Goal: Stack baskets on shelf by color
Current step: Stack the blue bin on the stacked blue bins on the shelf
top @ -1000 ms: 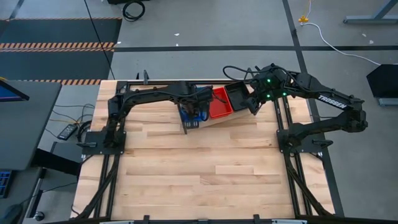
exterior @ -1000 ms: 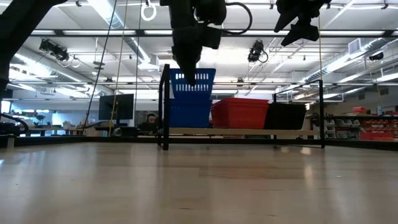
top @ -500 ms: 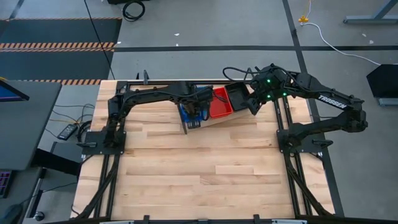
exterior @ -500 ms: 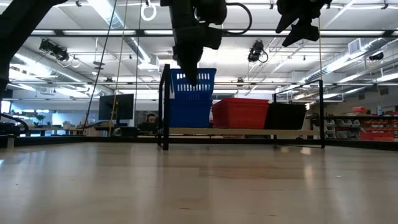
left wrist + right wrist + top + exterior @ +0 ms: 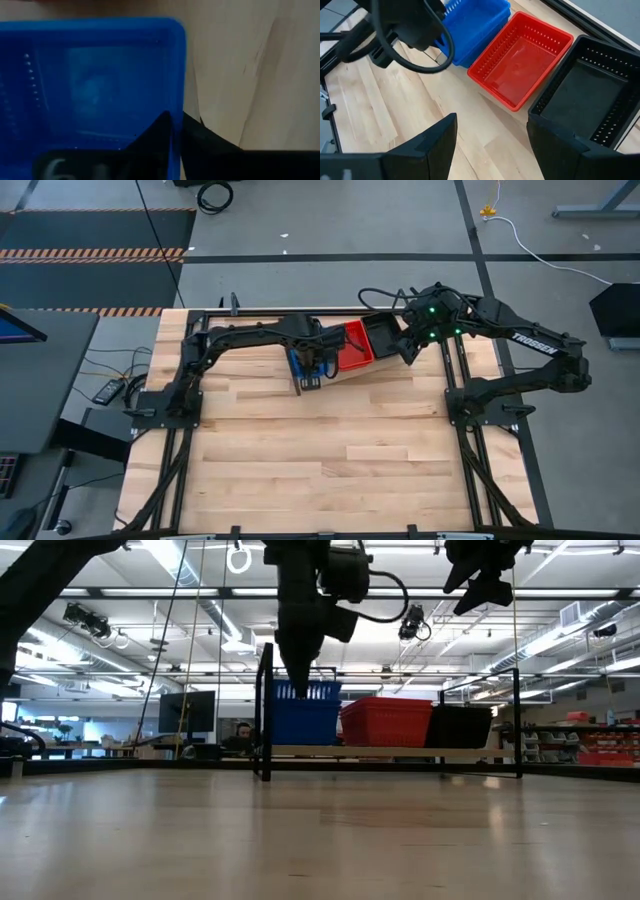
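Left tool (image 5: 312, 370) starting to open on blue basket (image 5: 304, 712) wall, one finger inside, one outside, basket sitting atop blue stack at shelf (image 5: 390, 751) left end. Red basket (image 5: 520, 59) mid-shelf, black basket (image 5: 585, 97) at far end. Right tool (image 5: 490, 132) part open, empty, hovering by black basket. Best to seat blue basket square in the stack, then finish opening slowly and lift straight up to avoid dragging the rim
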### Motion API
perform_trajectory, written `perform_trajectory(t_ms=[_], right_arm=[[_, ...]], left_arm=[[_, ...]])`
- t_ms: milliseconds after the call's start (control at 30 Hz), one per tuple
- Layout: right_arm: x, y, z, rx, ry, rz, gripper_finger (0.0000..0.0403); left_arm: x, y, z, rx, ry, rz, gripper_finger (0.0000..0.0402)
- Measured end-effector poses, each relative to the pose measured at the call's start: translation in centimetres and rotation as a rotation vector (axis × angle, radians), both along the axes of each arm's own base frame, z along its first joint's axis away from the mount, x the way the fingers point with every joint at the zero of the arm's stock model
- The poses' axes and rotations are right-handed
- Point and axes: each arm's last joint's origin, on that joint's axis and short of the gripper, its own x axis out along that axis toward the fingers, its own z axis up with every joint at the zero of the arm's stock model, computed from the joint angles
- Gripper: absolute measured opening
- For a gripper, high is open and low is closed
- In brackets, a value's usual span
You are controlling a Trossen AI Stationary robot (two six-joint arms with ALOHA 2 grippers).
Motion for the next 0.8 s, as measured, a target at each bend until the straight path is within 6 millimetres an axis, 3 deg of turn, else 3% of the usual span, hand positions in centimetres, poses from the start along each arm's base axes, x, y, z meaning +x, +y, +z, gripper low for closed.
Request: perform_trajectory(t_ms=[467, 800], right_arm=[[0.0, 0.0, 0.0, -0.006, 0.000, 0.005, 0.0245], [0.0, 0.0, 0.0, -0.023, 0.005, 0.022, 0.0245]], left_arm=[[0.3, 0.0, 0.2, -0.028, -0.045, 0.031, 0.0130], [0.0, -1.2, 0.5, -0.104, -0.034, 0.022, 0.0198]])
